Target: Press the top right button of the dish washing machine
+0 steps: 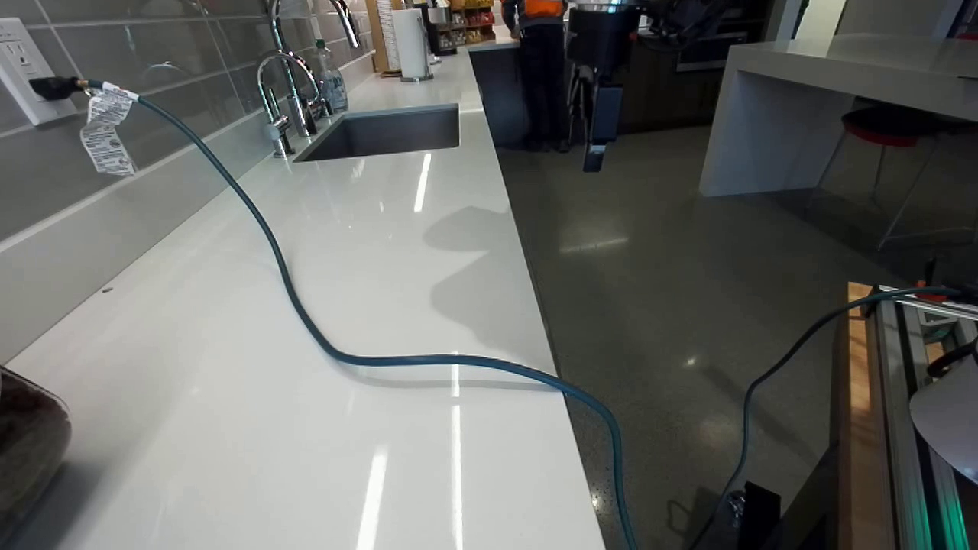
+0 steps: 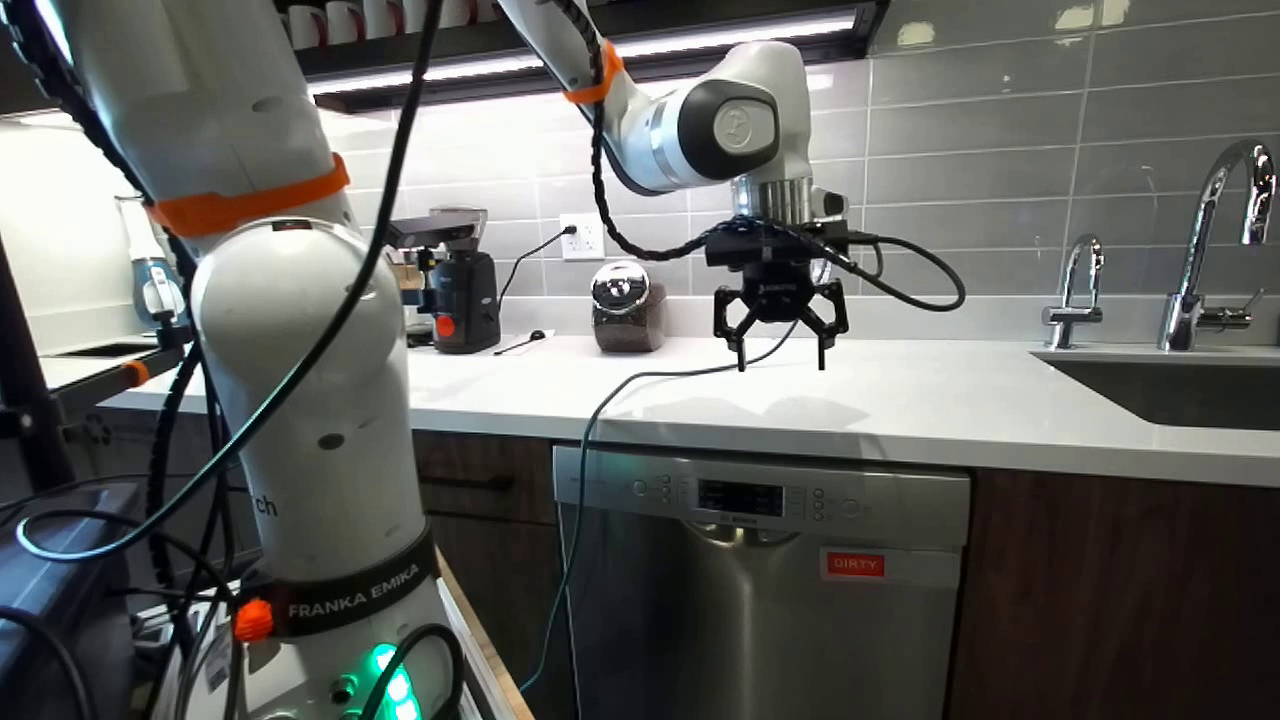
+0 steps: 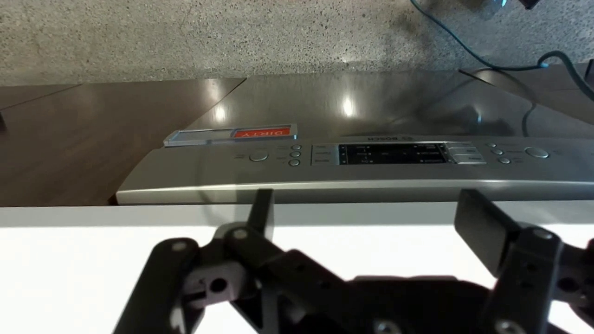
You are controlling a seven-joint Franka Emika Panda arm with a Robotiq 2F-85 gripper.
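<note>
wearing red label (image 2: 855,565) — steel dishwasher (image 2: 780,640), dark display (image 3: 392,153), round buttons (image 3: 259,156) — tool (image 2: 782,366) spread wide

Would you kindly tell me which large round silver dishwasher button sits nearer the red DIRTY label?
In the wrist view, the left large round silver button; its twin sits beyond the black display.

In an exterior view a camera looks lengthwise along the desk (image 1: 229,435) from close above it, the sink (image 1: 390,134) at eleven o'clock. In an exterior view a camera faces the dishwasher (image 2: 765,620), at five, with my arm (image 2: 320,400) near at nine. Both exterior views share desk, sink and my gripper (image 2: 781,366). My wrist view looks down to the dishwasher's panel (image 3: 371,172), desk at six.
</note>
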